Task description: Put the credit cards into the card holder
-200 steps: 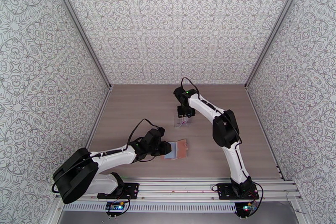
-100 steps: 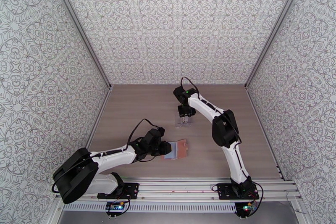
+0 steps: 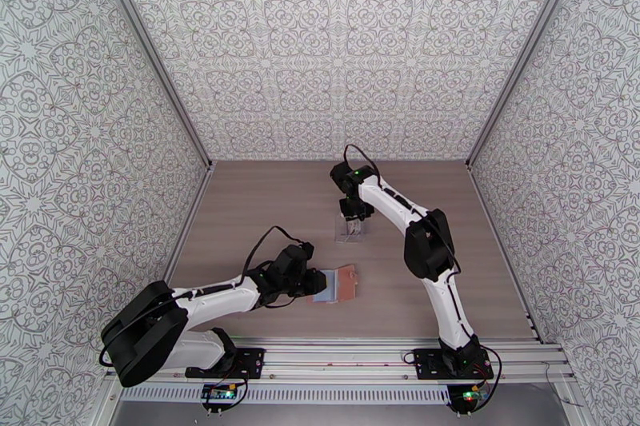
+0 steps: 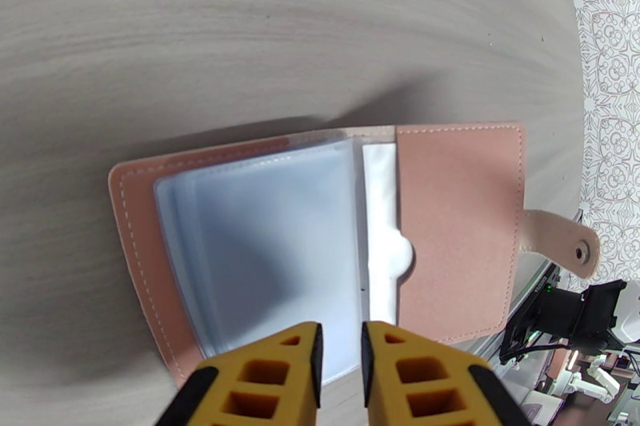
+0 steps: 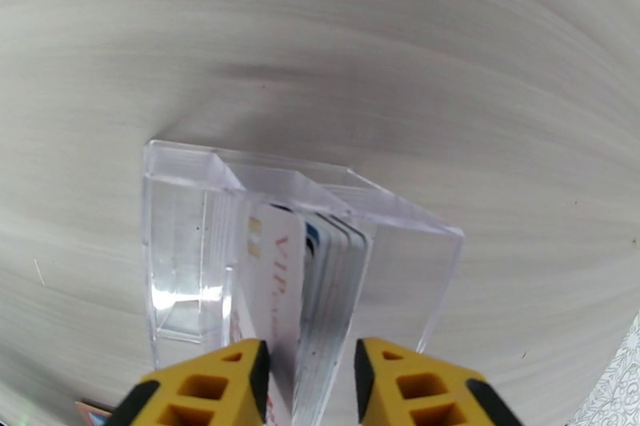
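Two grippers, entered from the fingertips outward.

Item 1: right gripper (image 5: 310, 364). Its yellow fingers point down, one on each side of an upright stack of credit cards (image 5: 282, 284). One finger lies against the front card, which is white with red lettering. The other sits just beside the rearmost card. Whether the stack is actually squeezed cannot be told. The cards stand on edge in one compartment of a clear acrylic stand (image 5: 180, 244), to the right of its divider in the wrist view. The stand rests on the wood-grain table (image 5: 336, 36), toward the far middle, beneath the outstretched right arm.

Item 2: left gripper (image 4: 340, 356). Its yellow fingers are drawn almost together, hovering over the near edge of the blue-grey inner pockets (image 4: 264, 236). These belong to the card holder (image 4: 460, 220), a pinkish-brown wallet lying open on the table. Its snap tab (image 4: 572, 244) projects from the outer edge of the pink flap. From overhead, the card holder lies near the front edge of the table, at the tip of the left arm and well apart from the stand.
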Available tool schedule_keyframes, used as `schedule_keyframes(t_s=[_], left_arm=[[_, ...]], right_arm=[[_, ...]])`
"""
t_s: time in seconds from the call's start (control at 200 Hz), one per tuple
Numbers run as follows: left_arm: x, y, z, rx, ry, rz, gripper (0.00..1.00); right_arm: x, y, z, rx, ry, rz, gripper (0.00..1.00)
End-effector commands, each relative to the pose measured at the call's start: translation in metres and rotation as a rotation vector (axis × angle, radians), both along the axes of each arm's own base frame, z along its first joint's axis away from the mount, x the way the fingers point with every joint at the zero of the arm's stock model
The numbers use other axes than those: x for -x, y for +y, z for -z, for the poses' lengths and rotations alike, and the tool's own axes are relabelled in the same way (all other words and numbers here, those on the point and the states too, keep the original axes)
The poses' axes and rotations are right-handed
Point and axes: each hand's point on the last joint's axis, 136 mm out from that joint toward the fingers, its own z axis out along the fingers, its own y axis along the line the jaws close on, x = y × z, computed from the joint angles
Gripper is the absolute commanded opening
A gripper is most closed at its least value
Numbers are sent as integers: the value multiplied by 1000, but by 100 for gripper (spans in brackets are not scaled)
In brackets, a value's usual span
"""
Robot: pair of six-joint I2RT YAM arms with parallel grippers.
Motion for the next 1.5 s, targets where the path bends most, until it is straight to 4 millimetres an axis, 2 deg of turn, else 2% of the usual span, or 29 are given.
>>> schedule_keyframes(t_s=[0.0,0.215,0.495,0.635,0.945,1.175,1.36,1.41,1.495], left_arm=[[3,1,6,-1,3,14,24],[4,2,6,-3,5,15,24],[4,3,5,-1,2,13,24],[2,4,-2,7,-9,9,24],[-6,19,-29,11,-55,-19,25],[-18,33,-72,126,-126,-43,33],[-25,31,-127,299,-247,-8,42],[-25,28,-141,335,-278,14,44],[-22,20,-164,409,-338,63,47]], right_arm=[[-3,-4,-2,21,2,2,30],[-3,-2,-6,12,5,-3,18],[0,3,-11,-24,14,-5,7],[2,9,-26,-74,5,-10,0],[17,18,-71,-212,-44,-26,0],[42,30,-115,-438,-154,-80,0],[84,38,-149,-729,-261,-137,0],[97,42,-163,-829,-295,-163,0],[119,46,-175,-982,-322,-203,0]])
